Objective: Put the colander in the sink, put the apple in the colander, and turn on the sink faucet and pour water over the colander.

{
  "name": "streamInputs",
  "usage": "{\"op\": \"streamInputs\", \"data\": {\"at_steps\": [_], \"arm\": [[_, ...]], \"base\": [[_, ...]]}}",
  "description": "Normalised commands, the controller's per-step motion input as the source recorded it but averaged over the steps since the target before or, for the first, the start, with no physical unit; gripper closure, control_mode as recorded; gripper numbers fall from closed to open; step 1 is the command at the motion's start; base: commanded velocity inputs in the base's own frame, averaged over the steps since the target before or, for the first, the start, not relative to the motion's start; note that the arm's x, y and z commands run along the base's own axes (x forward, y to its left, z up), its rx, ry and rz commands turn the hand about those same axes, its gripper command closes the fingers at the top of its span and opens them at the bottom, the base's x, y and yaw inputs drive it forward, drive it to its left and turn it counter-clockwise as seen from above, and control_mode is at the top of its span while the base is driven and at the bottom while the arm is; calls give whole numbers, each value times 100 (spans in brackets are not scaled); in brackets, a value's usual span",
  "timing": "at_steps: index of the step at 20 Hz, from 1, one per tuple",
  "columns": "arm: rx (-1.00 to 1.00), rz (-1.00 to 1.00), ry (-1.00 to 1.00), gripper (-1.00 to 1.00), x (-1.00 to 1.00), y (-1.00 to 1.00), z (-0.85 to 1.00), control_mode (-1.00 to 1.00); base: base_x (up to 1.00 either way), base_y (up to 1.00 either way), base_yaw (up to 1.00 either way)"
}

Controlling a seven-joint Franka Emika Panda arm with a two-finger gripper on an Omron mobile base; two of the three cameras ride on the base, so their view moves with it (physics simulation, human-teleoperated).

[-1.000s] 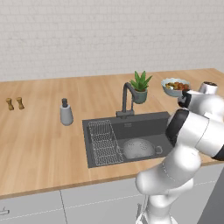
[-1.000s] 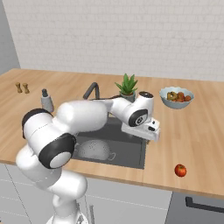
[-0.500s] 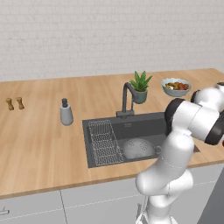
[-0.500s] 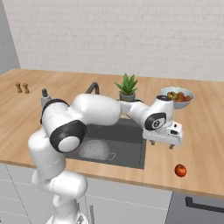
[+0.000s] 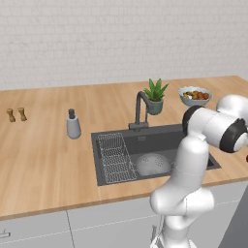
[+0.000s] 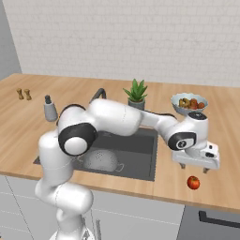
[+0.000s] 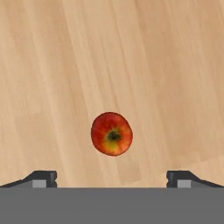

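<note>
Claw (image 6: 193,168) wide open, hovering just above apple (image 6: 192,182) on desk (image 6: 168,178) — not touching. Colander (image 6: 101,160) in sink (image 6: 140,166), partly hidden behind arm.

The tool (image 6: 194,168) hangs spread wide over the apple (image 6: 192,182), bare wooden surface (image 7: 166,65) on every side of the fruit. Nothing crowds it. The fruit bowl (image 6: 189,103) stands well apart toward the wall, and the gap above the apple looks open, as far as I can tell.
</note>
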Motion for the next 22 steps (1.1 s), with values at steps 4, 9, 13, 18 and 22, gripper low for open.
{"op": "streamInputs", "data": {"at_steps": [4,9,13,18,22], "arm": [[0,0,0,-100,-25,-46,-3,-100],[0,0,0,-100,-6,-11,-7,-100],[9,0,0,-100,-36,8,0,-100],[10,0,0,-100,-50,32,0,-100],[3,2,0,-100,-20,59,-9,-100]], "base": [[0,0,0],[0,0,0],[0,0,0],[0,0,0],[0,0,0]]}}
